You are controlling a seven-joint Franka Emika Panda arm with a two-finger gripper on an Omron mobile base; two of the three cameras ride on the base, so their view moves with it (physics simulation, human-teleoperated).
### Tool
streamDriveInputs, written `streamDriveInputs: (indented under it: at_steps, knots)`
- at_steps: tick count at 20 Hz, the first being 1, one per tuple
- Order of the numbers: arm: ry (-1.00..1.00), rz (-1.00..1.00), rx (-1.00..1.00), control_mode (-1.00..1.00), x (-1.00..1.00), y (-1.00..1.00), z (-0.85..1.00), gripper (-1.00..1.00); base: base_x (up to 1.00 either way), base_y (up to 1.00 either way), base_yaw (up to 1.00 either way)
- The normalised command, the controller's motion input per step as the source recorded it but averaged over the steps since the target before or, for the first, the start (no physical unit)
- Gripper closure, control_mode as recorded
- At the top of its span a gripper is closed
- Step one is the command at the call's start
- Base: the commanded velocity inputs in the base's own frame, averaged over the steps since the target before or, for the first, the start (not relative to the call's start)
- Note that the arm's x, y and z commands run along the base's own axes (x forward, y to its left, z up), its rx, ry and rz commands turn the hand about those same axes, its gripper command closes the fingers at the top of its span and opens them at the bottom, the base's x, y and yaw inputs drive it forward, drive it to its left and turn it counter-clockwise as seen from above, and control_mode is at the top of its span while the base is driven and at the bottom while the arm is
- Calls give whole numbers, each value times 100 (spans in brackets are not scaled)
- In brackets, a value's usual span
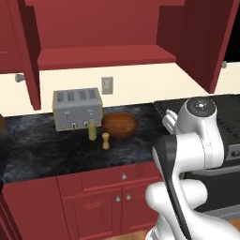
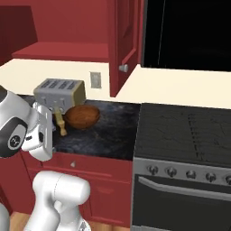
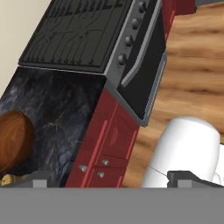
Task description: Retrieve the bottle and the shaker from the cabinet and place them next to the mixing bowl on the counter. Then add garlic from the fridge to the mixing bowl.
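On desk: bottle [image 1: 93, 131] and shaker [image 1: 106, 140] just beside bowl [image 1: 120, 124].
Claw: wide, empty.
Next: fridge garlic; keep the arm clear of both.

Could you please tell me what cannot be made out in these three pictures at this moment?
- Fridge and garlic: outside every frame.
- Bottle and shaker: too small in the left base view to read details; in the right base view the shaker covers the bottle's lower part.
- Mixing bowl: cut by the hand view's left edge.
- Gripper: tips barely rise above the hand view's bottom, set wide apart.
- Upper cabinet: top cut off.
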Motion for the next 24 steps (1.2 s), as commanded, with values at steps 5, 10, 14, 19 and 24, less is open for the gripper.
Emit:
streamDriveInputs:
  at_steps: [5, 10, 14, 19, 24]
  knots:
    - [0, 0, 0, 100, 0, 0, 0, -100, -31, 0, -20]
    - [0, 0, 0, 100, 0, 0, 0, -100, -31, 0, -32]
    - [0, 0, 0, 100, 0, 0, 0, -100, -21, 0, -43]
    - [0, 0, 0, 100, 0, 0, 0, -100, -13, 0, -47]
    - [0, 0, 0, 100, 0, 0, 0, -100, -9, 0, -48]
